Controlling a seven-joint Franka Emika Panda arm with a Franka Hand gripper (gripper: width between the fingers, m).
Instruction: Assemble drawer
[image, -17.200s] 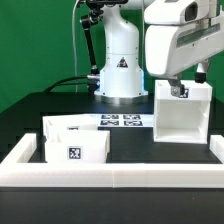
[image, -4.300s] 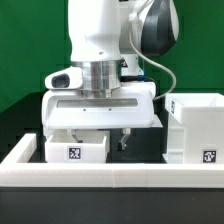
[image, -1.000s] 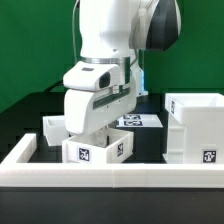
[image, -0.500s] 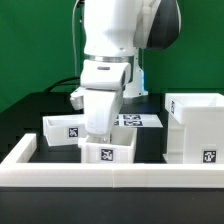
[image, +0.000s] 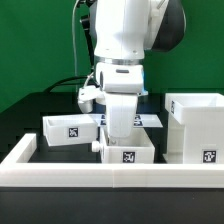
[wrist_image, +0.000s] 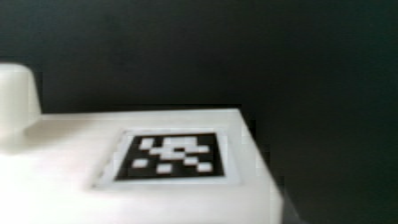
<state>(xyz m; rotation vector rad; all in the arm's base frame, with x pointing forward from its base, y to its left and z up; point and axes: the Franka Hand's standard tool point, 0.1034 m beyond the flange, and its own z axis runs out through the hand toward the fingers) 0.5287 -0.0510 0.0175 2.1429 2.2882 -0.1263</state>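
Note:
My gripper (image: 116, 134) hangs from the white arm in the middle of the exterior view, its fingertips hidden in a small white tray (image: 128, 152), which it grips. This tray shows a square tag toward the front and sits just to the exterior view's left of the tall white case (image: 195, 126), with a narrow gap between them. The second small tray (image: 68, 130) lies at the exterior view's left. In the wrist view I see a white tray surface with a tag (wrist_image: 173, 157); the fingers do not show there.
A long low white border rail (image: 110, 173) runs along the front, turning back at the exterior view's left. The marker board (image: 152, 119) lies behind the arm. The table (image: 40, 105) is black, with a green backdrop behind.
The arm has carried the held tray from beside the left tray toward the exterior view's right, turning it so its tag faces front, close to the tall case.

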